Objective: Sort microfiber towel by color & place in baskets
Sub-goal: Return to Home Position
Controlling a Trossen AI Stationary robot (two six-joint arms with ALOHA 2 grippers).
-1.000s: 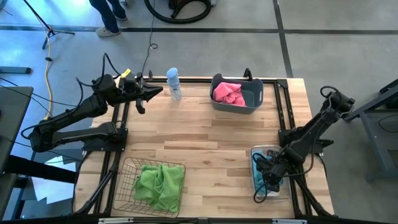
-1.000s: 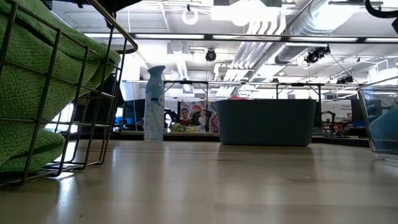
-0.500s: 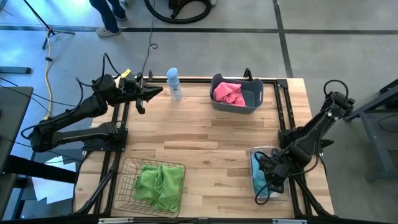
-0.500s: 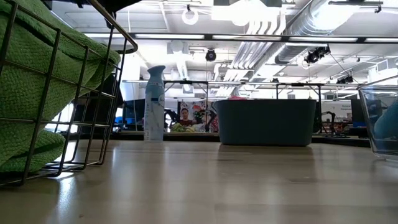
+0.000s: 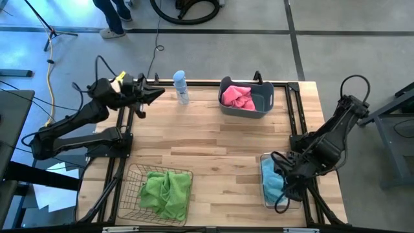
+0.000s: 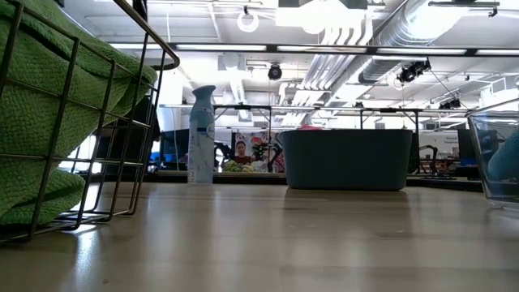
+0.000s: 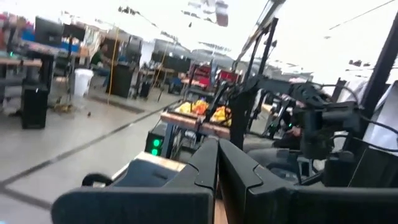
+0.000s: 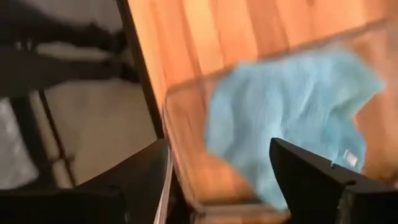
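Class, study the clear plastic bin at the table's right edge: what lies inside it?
A crumpled blue towel lies inside the clear bin. The open right gripper hangs over it, so whatever is beneath towel or gripper is hidden.

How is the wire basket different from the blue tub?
The wire basket is see-through metal mesh; the blue tub is solid plastic with handles. The wire basket holds a green towel, the blue tub a pink towel. Both sit on the wooden table.

right end effector drew back off the blue towel; left end effector shifted.
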